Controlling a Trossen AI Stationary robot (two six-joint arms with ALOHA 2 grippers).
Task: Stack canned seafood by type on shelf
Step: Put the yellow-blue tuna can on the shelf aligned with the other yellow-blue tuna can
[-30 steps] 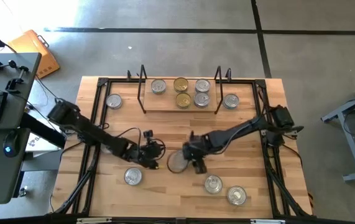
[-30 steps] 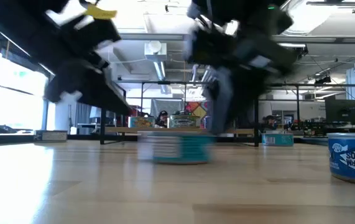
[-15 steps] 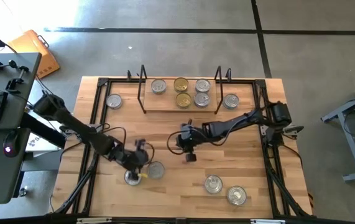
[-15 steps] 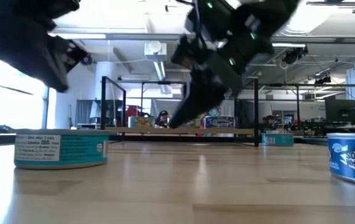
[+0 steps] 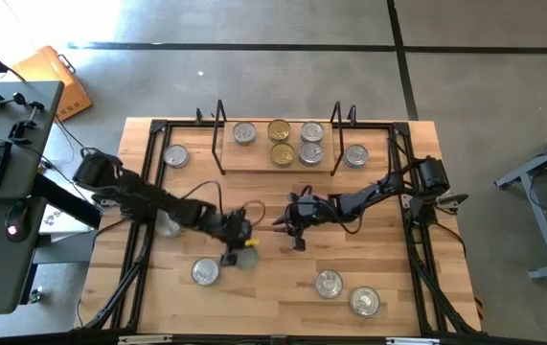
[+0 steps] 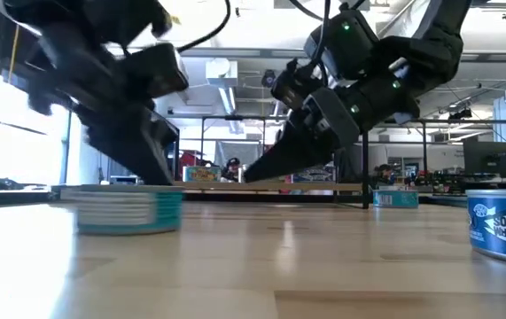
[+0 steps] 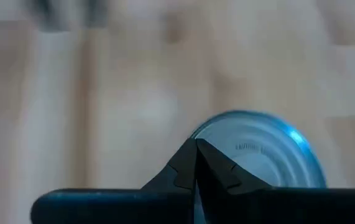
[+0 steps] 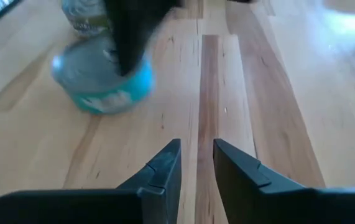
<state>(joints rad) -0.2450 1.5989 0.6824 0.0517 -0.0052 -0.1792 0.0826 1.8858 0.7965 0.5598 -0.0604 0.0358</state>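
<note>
- I see a teal-sided tin [image 5: 245, 257] on the tabletop [image 5: 283, 297], in front of the shelf [image 5: 278, 158].
- My left tool [image 5: 235, 251], fingers pressed together, touches its top.
- My right tool [image 5: 292, 230] hangs nearby, slightly spread, holding nothing.

Shiny metal tin [image 8: 102, 81] on smooth, pale wooden tabletop [image 8: 276, 124].

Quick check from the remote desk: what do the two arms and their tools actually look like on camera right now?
Both arms are dark, nearly black, jointed links with loose black cables looping beside them. The left tool carries a small yellow tag near its tip, and its fingers are dark wedge-shaped pads tapering to points. The right tool has matching angular black fingers; a small green light shows on its wrist housing.
</note>
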